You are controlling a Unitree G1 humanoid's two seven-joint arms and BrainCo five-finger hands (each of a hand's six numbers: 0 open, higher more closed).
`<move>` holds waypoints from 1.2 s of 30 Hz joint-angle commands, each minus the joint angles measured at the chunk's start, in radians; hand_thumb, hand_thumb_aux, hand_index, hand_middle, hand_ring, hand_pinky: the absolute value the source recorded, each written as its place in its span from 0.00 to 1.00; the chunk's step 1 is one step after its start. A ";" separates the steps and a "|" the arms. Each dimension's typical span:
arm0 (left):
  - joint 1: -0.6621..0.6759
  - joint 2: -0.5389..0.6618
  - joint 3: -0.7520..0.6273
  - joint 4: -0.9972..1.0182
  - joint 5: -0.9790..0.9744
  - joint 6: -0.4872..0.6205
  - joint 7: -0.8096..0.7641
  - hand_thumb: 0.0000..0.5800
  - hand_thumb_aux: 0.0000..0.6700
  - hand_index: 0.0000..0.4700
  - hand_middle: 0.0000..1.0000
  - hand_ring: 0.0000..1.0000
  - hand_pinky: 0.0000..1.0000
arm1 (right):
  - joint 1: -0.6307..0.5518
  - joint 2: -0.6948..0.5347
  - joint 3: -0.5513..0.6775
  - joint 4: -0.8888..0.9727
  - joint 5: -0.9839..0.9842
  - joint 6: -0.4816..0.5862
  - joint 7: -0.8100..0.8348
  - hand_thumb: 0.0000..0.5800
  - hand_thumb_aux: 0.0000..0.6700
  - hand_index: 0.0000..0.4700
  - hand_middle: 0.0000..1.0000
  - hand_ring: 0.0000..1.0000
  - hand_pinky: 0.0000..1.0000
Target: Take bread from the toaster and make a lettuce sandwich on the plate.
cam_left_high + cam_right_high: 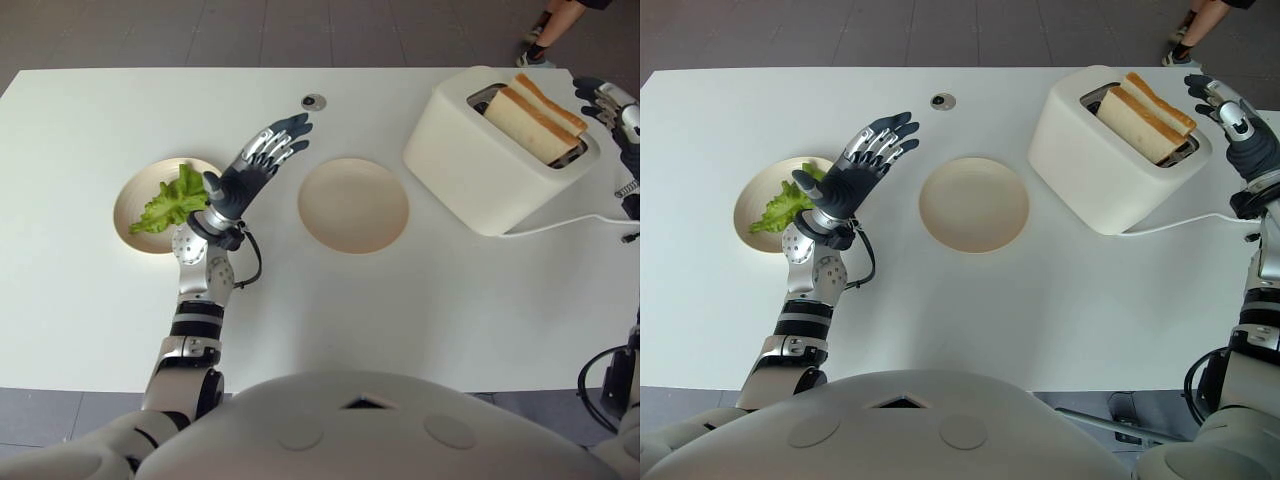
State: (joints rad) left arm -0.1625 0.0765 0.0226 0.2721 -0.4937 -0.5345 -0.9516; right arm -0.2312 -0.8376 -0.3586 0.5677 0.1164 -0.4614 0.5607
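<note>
At the far right of the desk (420,330), two bread slices (535,118) stand upright in the white toaster (470,160). The right robot hand (1225,115) hovers just beside their right end, fingers loosely spread, holding nothing. Left of the empty plate (353,205) at the centre, the left robot hand (255,160) is held open, just right of the lettuce leaf (175,203) on its small plate (125,215).

Dark-grey left hand (253,166) w/ silver trim; white forearm (199,310), blk cable (259,262).
</note>
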 commanded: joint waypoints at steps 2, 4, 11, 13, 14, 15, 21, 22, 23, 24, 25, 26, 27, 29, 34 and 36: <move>-0.005 0.002 0.000 0.007 -0.001 0.005 -0.005 0.00 0.00 0.00 0.00 0.00 0.00 | -0.050 -0.015 0.033 0.101 -0.063 -0.003 -0.054 0.00 0.00 0.00 0.00 0.00 0.00; -0.005 0.003 0.000 0.004 -0.003 0.007 -0.008 0.00 0.00 0.00 0.00 0.00 0.00 | -0.076 -0.006 0.055 0.138 -0.086 -0.013 -0.067 0.00 0.00 0.00 0.00 0.00 0.00; -0.006 0.000 -0.003 0.002 -0.001 0.009 -0.009 0.00 0.00 0.00 0.00 0.00 0.00 | -0.135 0.005 0.131 0.226 -0.142 -0.045 -0.087 0.78 0.53 0.53 0.02 0.02 0.02; -0.007 -0.001 -0.004 0.003 0.000 0.009 -0.008 0.00 0.00 0.00 0.00 0.00 0.00 | -0.135 0.001 0.144 0.232 -0.145 -0.058 -0.086 0.84 0.60 0.60 0.02 0.02 0.02; -0.008 -0.001 -0.004 0.003 0.000 0.009 -0.008 0.00 0.00 0.00 0.00 0.00 0.00 | -0.133 -0.001 0.148 0.231 -0.145 -0.065 -0.085 0.92 0.71 0.71 0.04 0.04 0.04; -0.008 -0.001 -0.004 0.004 0.000 0.009 -0.008 0.00 0.00 0.00 0.00 0.00 0.00 | -0.128 -0.003 0.152 0.227 -0.145 -0.073 -0.083 0.93 0.73 0.73 0.04 0.04 0.04; -0.013 -0.001 -0.005 0.008 0.001 0.008 -0.012 0.00 0.00 0.00 0.00 0.00 0.00 | -0.093 -0.018 0.151 0.174 -0.132 -0.114 -0.088 1.00 1.00 1.00 0.13 0.13 0.13; -0.014 -0.001 -0.004 0.009 0.001 0.008 -0.012 0.00 0.00 0.00 0.00 0.00 0.00 | -0.093 -0.016 0.142 0.154 -0.120 -0.119 -0.095 1.00 1.00 1.00 0.20 0.20 0.20; -0.015 -0.001 -0.003 0.010 0.001 0.007 -0.011 0.00 0.00 0.00 0.00 0.00 0.00 | -0.097 -0.012 0.131 0.133 -0.107 -0.121 -0.104 1.00 1.00 1.00 0.29 0.29 0.29; -0.017 -0.001 -0.001 0.011 0.002 0.005 -0.009 0.00 0.00 0.00 0.00 0.00 0.00 | -0.101 -0.008 0.124 0.113 -0.097 -0.123 -0.111 1.00 1.00 1.00 0.48 0.48 0.48; -0.019 0.000 0.005 0.011 0.006 0.003 0.000 0.00 0.00 0.00 0.00 0.00 0.00 | -0.103 -0.001 0.120 0.089 -0.088 -0.127 -0.114 1.00 1.00 1.00 0.88 0.88 0.88; -0.023 0.002 0.011 0.011 0.019 -0.006 0.016 0.00 0.00 0.00 0.00 0.00 0.00 | -0.105 0.007 0.119 0.070 -0.084 -0.132 -0.118 1.00 1.00 1.00 1.00 1.00 1.00; -0.028 0.010 0.018 0.012 0.050 -0.029 0.040 0.00 0.00 0.00 0.00 0.00 0.00 | -0.106 0.014 0.117 0.053 -0.082 -0.135 -0.124 1.00 1.00 1.00 1.00 1.00 1.00; -0.050 0.052 0.046 0.033 0.197 -0.110 0.138 0.00 0.00 0.00 0.00 0.00 0.00 | -0.119 0.028 0.105 0.026 -0.073 -0.143 -0.150 1.00 1.00 1.00 1.00 1.00 1.00; -0.092 0.262 0.142 0.044 0.758 -0.220 0.521 0.00 0.00 0.00 0.00 0.00 0.00 | -0.157 0.065 0.049 -0.051 -0.031 -0.165 -0.232 1.00 1.00 1.00 1.00 1.00 1.00; -0.083 0.354 0.150 0.036 0.951 -0.183 0.654 0.00 0.00 0.00 0.00 0.00 0.00 | -0.169 0.079 0.028 -0.092 -0.016 -0.169 -0.262 1.00 1.00 1.00 1.00 1.00 1.00</move>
State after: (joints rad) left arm -0.2447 0.3620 0.1656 0.3151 0.3183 -0.7484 -0.3875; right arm -0.3769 -0.7763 -0.3111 0.5132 0.0779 -0.6248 0.3197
